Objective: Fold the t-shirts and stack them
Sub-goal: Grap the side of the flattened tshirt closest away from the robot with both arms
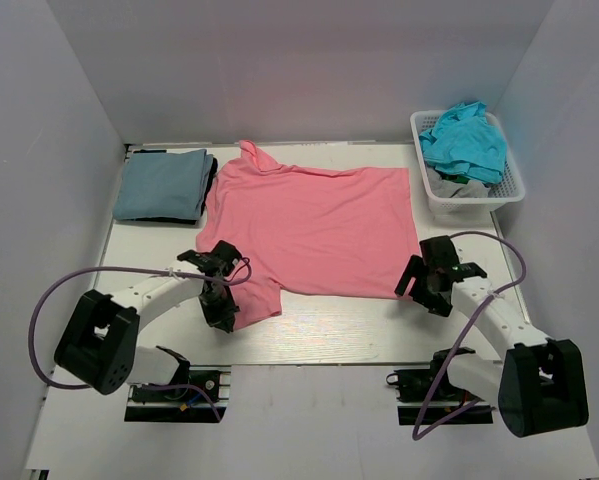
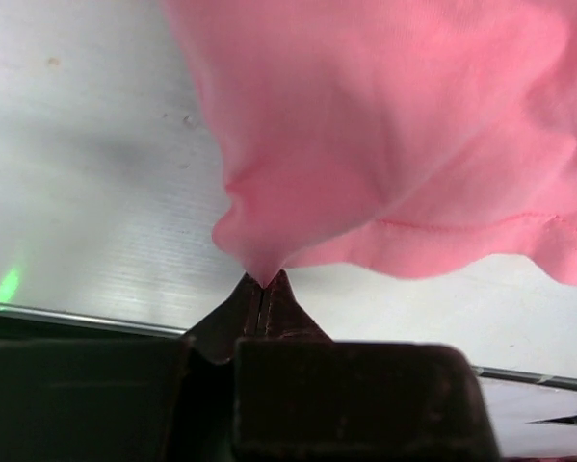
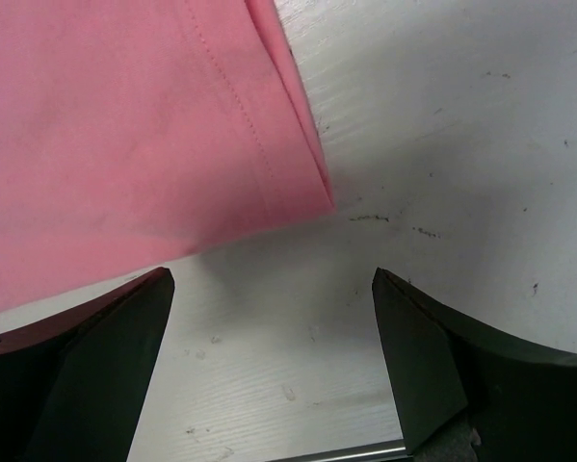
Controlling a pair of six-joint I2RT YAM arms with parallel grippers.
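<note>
The jaws of the left gripper (image 2: 264, 292) are pressed together on a pinch of the salmon-pink t-shirt (image 2: 384, 135). The cloth is gathered to a point at the fingertips and drapes away beyond them. In the top view you find this grip at the shirt's near-left sleeve. The jaws of the right gripper (image 3: 271, 279) stand wide apart and hold nothing. Bare table (image 3: 442, 144) shows between them, and the shirt's stitched hem corner lies just ahead, touching neither finger. The shirt itself lies spread flat mid-table. At the far-left corner a folded grey-blue t-shirt (image 1: 161, 183) rests on a dark one (image 1: 208, 185). At the far right a white basket (image 1: 476, 204) holds a teal t-shirt (image 1: 467, 140) and a grey one (image 1: 461, 187).
</note>
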